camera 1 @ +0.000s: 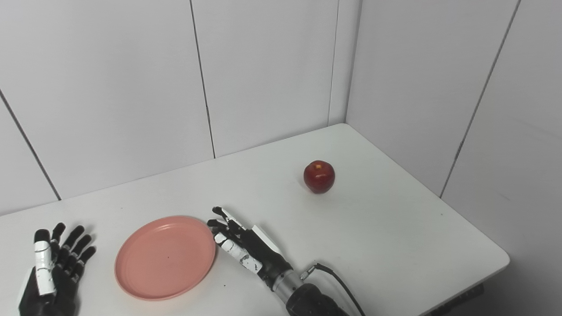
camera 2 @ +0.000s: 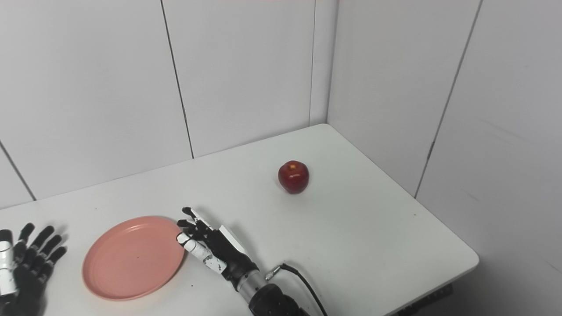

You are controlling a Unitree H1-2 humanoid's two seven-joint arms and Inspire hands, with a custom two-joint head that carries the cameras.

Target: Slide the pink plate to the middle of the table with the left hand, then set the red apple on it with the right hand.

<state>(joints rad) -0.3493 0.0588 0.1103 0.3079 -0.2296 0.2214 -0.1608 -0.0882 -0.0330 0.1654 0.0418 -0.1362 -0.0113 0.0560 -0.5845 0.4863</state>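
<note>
A pink plate (camera 1: pixel 164 256) lies flat on the white table (camera 1: pixel 395 228), left of the middle and near the front. A red apple (camera 1: pixel 319 176) stands upright further back and to the right, well apart from the plate. My left hand (camera 1: pixel 55 267) rests open at the left edge, fingers spread, a gap between it and the plate's left rim. My right hand (camera 1: pixel 243 248) is open and empty, lying just at the plate's right rim, fingers pointing away from me. The apple is far beyond its fingertips.
White wall panels (camera 1: pixel 263 74) close the table at the back and on the right. The table's right corner (camera 1: pixel 505 259) and front edge drop off close by. A black cable (camera 1: pixel 338 281) runs from the right wrist.
</note>
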